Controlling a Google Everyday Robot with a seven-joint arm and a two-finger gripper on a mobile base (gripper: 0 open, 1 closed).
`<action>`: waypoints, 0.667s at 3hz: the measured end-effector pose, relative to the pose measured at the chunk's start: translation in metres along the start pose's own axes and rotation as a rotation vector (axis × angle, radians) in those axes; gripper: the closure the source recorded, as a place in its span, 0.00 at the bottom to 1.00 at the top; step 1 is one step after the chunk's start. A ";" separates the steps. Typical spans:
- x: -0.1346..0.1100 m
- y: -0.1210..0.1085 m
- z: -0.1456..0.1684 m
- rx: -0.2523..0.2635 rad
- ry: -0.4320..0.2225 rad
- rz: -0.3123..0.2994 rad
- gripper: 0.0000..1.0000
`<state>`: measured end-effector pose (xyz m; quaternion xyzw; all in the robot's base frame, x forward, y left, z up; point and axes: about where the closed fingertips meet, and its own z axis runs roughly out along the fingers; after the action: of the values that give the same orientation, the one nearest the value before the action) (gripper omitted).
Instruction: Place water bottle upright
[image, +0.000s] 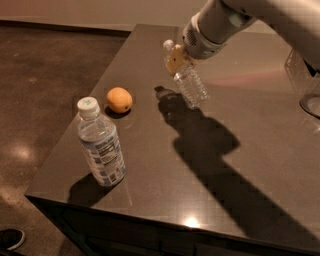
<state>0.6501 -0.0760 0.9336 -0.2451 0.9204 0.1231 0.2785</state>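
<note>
Clutching water bottle (191, 85) below its neck, hand (176, 61) over table (240, 190), clear crinkled body tilted

No text is legible, even on the labelled bottle (101, 150) beside the orange (119, 99); right of the orange, the end effector (176, 59) clamps the water bottle (191, 86).

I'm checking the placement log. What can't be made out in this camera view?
Whether the water bottle touches the table at its base: one angle only.
The end effector, gripping the upper body over the table's far side: its rear hidden behind the bottle.
Clear object, right edge: cut off.
Labelled bottle: print too small.
</note>
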 end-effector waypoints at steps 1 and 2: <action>-0.008 0.000 -0.012 -0.076 -0.166 -0.029 1.00; -0.009 -0.002 -0.025 -0.144 -0.342 -0.053 1.00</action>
<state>0.6466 -0.0836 0.9584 -0.2641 0.8418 0.2209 0.4157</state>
